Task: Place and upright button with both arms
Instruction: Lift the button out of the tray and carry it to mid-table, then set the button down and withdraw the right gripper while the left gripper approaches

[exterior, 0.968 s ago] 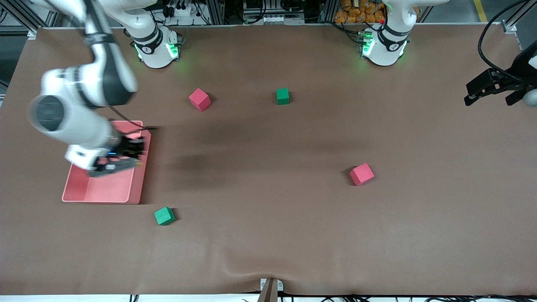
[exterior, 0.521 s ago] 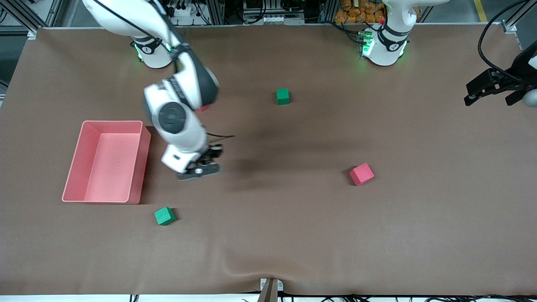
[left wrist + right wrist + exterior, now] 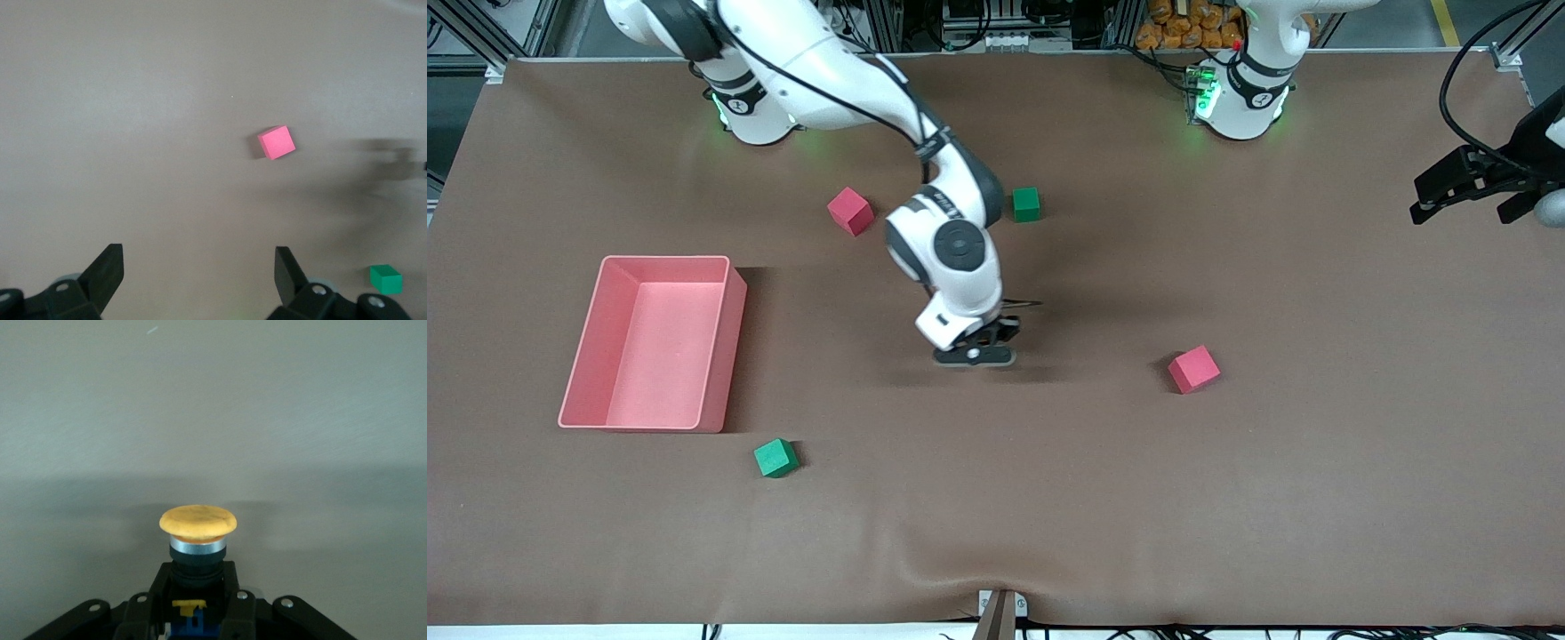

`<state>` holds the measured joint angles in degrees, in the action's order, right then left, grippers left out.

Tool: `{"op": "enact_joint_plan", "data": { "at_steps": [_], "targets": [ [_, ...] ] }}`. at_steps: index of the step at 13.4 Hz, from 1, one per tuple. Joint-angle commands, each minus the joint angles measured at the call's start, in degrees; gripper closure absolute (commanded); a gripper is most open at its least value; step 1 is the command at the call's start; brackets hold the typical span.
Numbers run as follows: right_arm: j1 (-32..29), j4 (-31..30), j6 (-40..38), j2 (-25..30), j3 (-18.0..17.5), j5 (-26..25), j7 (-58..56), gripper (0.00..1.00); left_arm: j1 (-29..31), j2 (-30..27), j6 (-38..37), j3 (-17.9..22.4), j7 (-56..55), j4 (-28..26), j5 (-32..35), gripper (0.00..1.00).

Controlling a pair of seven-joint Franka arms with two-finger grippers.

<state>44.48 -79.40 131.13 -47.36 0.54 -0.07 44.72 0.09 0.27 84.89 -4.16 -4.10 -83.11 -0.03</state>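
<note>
Right gripper over middle of brown table — clenched on button, orange cap sticking out past fingers. Left gripper up at left arm's end of table, waiting — fingers spread wide, holding nothing. Pink cube and green cube lie under it.
</note>
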Motion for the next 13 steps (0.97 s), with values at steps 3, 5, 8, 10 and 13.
{"op": "enact_joint_plan", "data": {
  "at_steps": [3, 5, 8, 10, 13],
  "targets": [
    [3.41, 6.89, -1.23, -5.03, 0.96, -0.81, 4.32, 0.0, 0.44, -0.01, -0.69, -0.15, 1.11, 0.32, -1.03, 0.0],
    [3.42, 6.89, -1.67, -4.59, 1.13, -0.81, 4.24, 0.0, 0.44, -0.01, -0.69, -0.15, 1.11, 0.32, -1.03, 0.0],
    [2.71, 6.89, -2.11, -2.4, 1.22, -0.46, 4.06, 0.0, 0.44, -0.01, -0.69, -0.15, 1.02, 0.32, -1.03, 0.0],
    [0.7, 6.89, -5.42, 0.4, 1.31, 0.07, 4.23, 0.0, 0.35, 0.08, -0.69, -0.15, 1.02, 0.32, -1.03, 0.0],
    [-4.13, 6.01, -13.86, 6.21, 1.22, -0.02, 2.58, 0.0, 0.09, 0.08, -0.51, -0.24, 0.93, 0.4, -0.85, 0.0]
  ]
}}
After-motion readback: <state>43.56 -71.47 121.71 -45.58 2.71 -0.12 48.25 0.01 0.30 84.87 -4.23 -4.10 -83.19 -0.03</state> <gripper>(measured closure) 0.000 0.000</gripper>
